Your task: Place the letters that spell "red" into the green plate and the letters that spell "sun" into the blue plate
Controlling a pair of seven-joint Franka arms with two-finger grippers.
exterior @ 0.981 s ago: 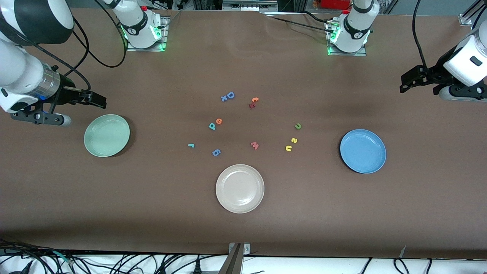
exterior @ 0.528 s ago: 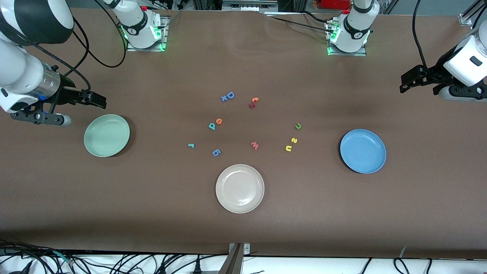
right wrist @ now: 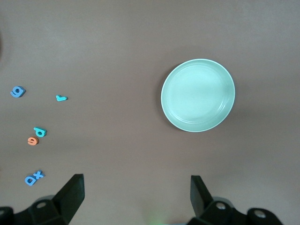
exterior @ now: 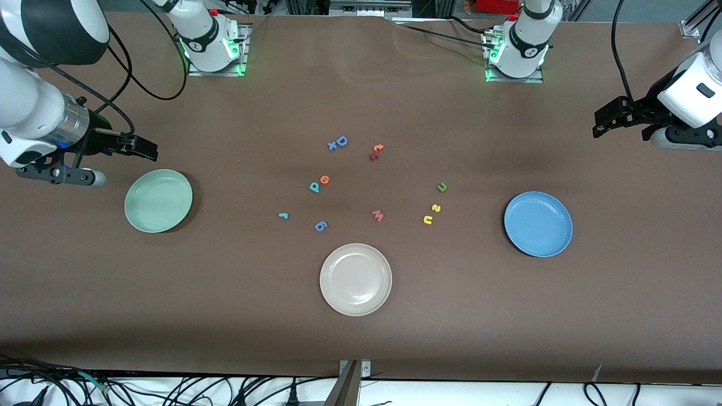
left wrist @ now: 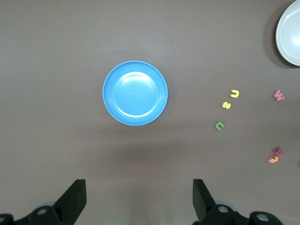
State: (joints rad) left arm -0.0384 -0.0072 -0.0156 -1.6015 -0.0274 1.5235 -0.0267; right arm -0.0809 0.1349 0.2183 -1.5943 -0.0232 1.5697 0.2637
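The left gripper [exterior: 602, 121] hangs in the air over bare table at the left arm's end, its fingers spread wide and holding nothing. The right gripper [exterior: 148, 148] hangs the same way at the right arm's end, over the table just beside the green plate [exterior: 158, 201], jaws wide apart and empty. Both arms wait.

The green plate lies toward the right arm's end and the blue plate [exterior: 538, 224] toward the left arm's end, well apart, and neither has a letter in it. A cream-white plate [exterior: 355, 279] sits between them, nearer the front camera.

All the letters lie flat on the brown table [exterior: 361, 338] in the middle. The teal "r" [exterior: 284, 215] lies alone, the closest letter to the green plate. The teal "d" [exterior: 315, 186] and the orange "e" [exterior: 325, 180] touch each other (the pair sits a little farther from the camera than the "r"). The yellow "s" [exterior: 436, 208] and the yellow "n" [exterior: 428, 219] lie just beside each other on the blue plate's side of the cluster, and the olive-green "u" [exterior: 442, 187] is near them, farther from the camera.

Among the rest, a blue "g" [exterior: 321, 226] lies near the "r", a pink "w" [exterior: 378, 215] sits between the "g" and the yellow pair, and a big blue "D" [exterior: 340, 141] with a small blue "x" [exterior: 332, 146] against it lies farthest from the camera, beside an orange and dark red pair [exterior: 376, 151] that I cannot read.
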